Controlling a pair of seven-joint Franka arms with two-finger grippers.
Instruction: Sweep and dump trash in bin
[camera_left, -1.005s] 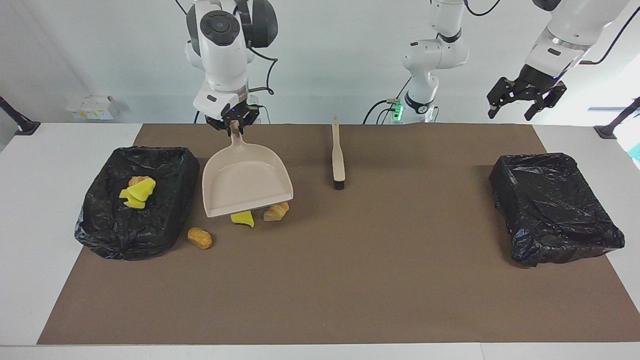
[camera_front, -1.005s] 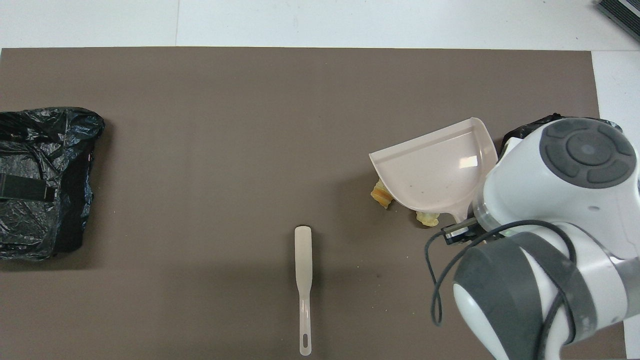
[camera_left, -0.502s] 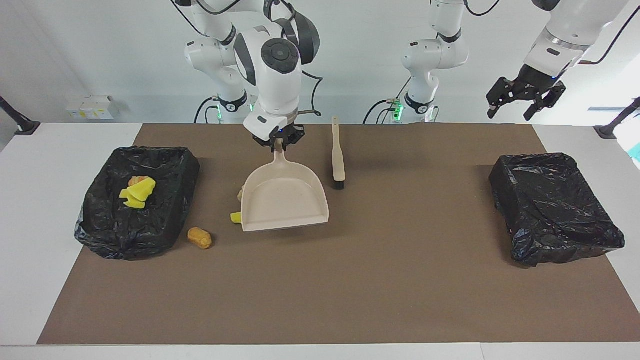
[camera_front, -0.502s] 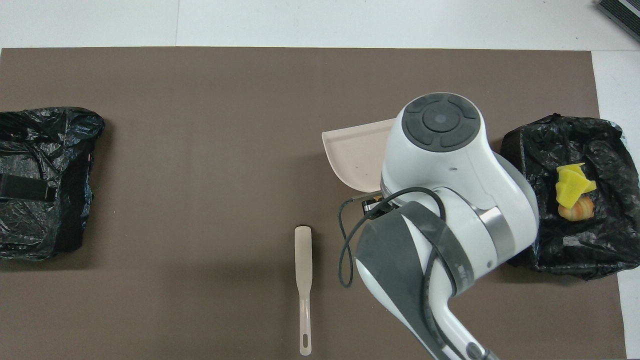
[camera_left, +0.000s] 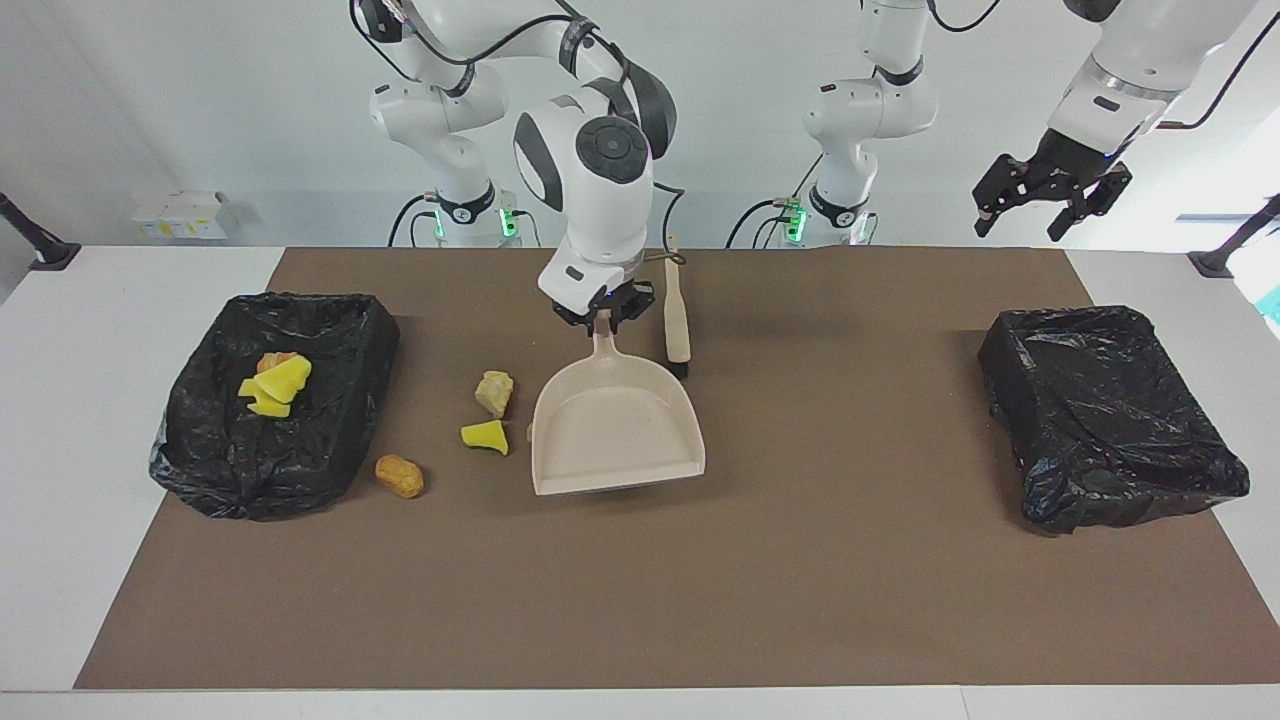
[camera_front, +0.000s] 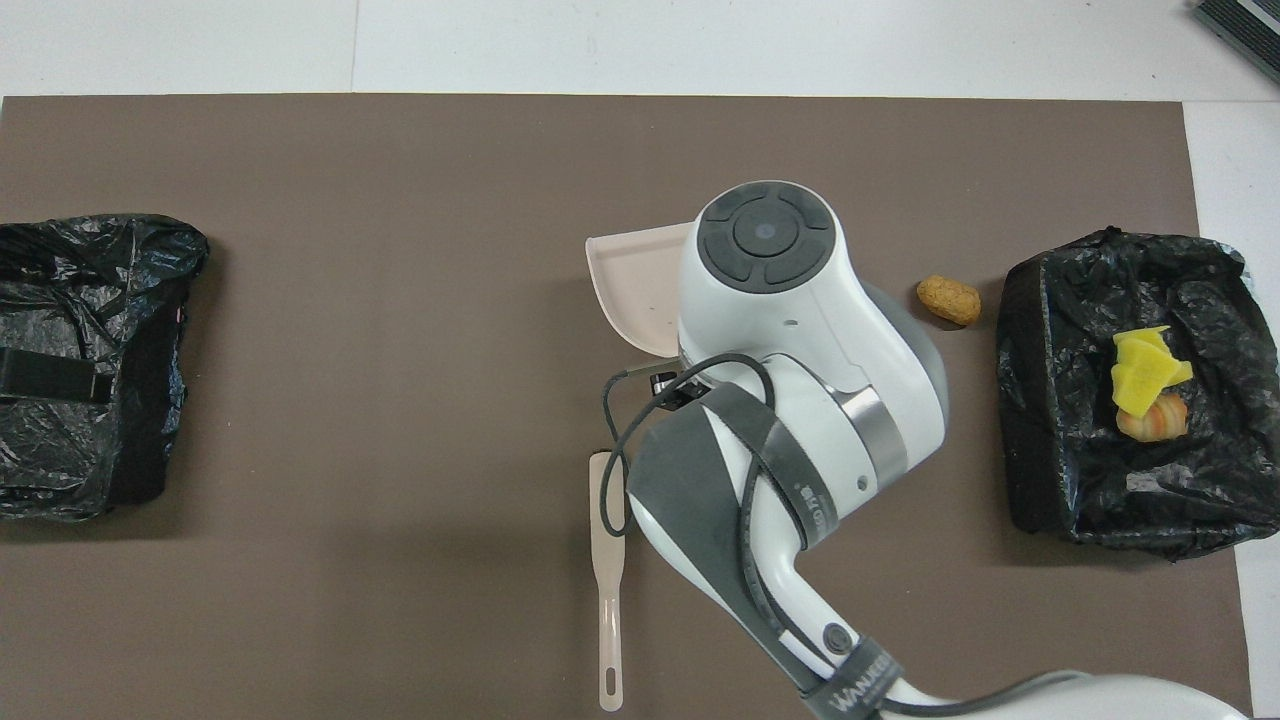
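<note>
The right gripper (camera_left: 603, 316) is clamped on the handle of the beige plastic dustpan (camera_left: 615, 430). 3 small trash chunks (camera_left: 485, 436) lie beside it toward the right arm's end. The left gripper (camera_left: 1050, 200) waits wide open above the table edge.

White arms with dark grey joint caps, looping black cables, black fingers (camera_left: 1085, 205).

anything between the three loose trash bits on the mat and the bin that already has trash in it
Nothing visible. The tan lump, yellow wedge and orange lump lie beside that bin with bare mat between; the dustpan sits away from it.
</note>
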